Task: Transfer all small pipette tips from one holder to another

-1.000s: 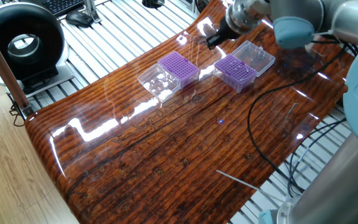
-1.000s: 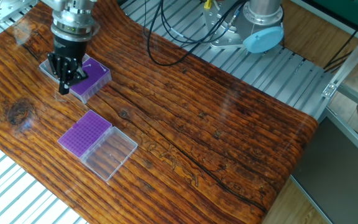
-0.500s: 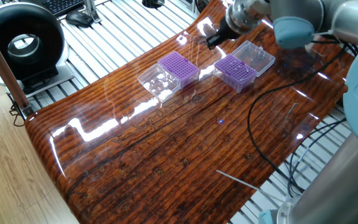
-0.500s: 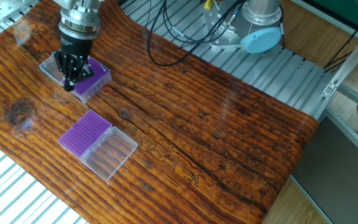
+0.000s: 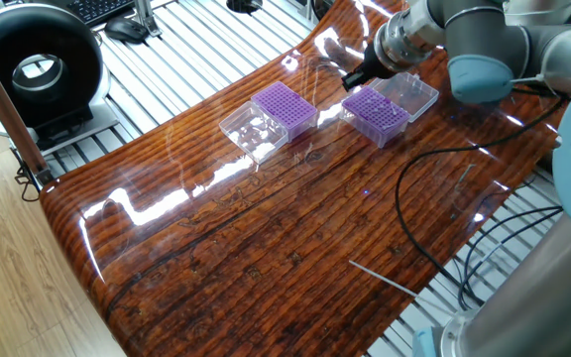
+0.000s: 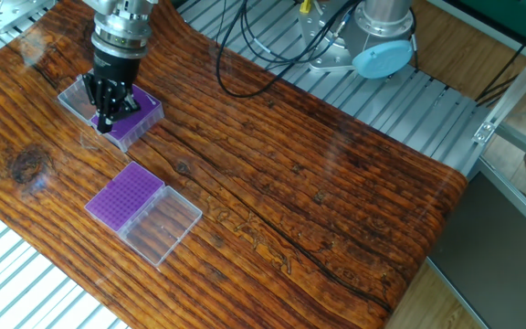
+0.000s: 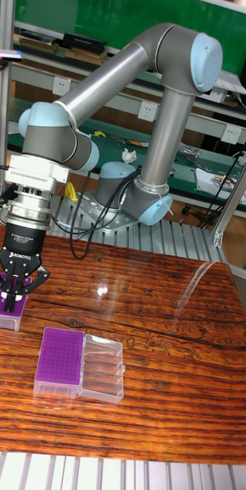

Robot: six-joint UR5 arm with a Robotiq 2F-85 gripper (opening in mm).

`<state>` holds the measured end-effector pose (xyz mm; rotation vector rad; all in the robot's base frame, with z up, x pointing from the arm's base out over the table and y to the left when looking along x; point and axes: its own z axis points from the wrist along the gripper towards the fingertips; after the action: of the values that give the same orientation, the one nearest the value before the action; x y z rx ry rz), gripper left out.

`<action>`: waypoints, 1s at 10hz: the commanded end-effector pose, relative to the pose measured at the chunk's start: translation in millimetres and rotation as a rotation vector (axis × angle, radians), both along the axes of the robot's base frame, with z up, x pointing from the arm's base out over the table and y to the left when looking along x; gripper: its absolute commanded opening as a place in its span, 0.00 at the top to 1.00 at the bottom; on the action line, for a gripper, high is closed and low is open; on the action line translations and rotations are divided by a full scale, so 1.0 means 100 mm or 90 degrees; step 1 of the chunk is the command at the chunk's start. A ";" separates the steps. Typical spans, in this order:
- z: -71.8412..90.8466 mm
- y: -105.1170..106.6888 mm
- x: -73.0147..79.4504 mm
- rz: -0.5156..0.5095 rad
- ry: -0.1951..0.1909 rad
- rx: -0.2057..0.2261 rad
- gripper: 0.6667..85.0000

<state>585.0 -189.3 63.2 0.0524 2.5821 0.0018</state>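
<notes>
Two purple tip holders with hinged clear lids lie on the wooden table. The small pipette tips [image 6: 124,194] show only as a few pale slivers on the far holder's top. My gripper [image 6: 106,122] [image 5: 353,79] [image 7: 11,297] slants down at the edge of the far holder [image 6: 140,114] [image 5: 375,111] [image 7: 4,312]. Its fingertips are pressed together, shut, and nothing shows between them at this size. The other holder [image 6: 126,195] [image 5: 284,107] [image 7: 59,356] sits apart, untouched, with its lid [image 6: 164,224] folded open beside it.
The far holder's clear lid [image 5: 411,91] lies open beside the gripper. A black cable [image 5: 434,159] loops across the table. A thin white strip sticks out from the arm's lower joint. The arm's base [image 6: 373,37] stands on the metal slats beyond the wood.
The gripper has shifted a short way from beside the far holder in over its purple edge. Both holders and their lids have stayed put.
</notes>
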 end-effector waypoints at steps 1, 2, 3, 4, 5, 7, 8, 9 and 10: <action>-0.01 -0.04 -0.02 -0.008 -0.004 0.009 1.00; -0.01 -0.03 -0.03 -0.009 -0.004 0.011 1.00; -0.02 -0.03 -0.03 -0.011 -0.003 0.013 1.00; -0.02 -0.04 -0.04 -0.013 -0.002 0.014 1.00; -0.02 -0.03 -0.05 -0.015 0.001 0.016 1.00; -0.02 -0.04 -0.05 -0.021 0.002 0.016 1.00; -0.02 -0.07 -0.07 -0.025 0.005 0.011 1.00; -0.02 -0.08 -0.08 -0.027 0.005 0.008 1.00; -0.01 -0.08 -0.09 -0.031 0.007 0.010 1.00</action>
<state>577.5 -194.0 59.5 0.0925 2.5936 0.0032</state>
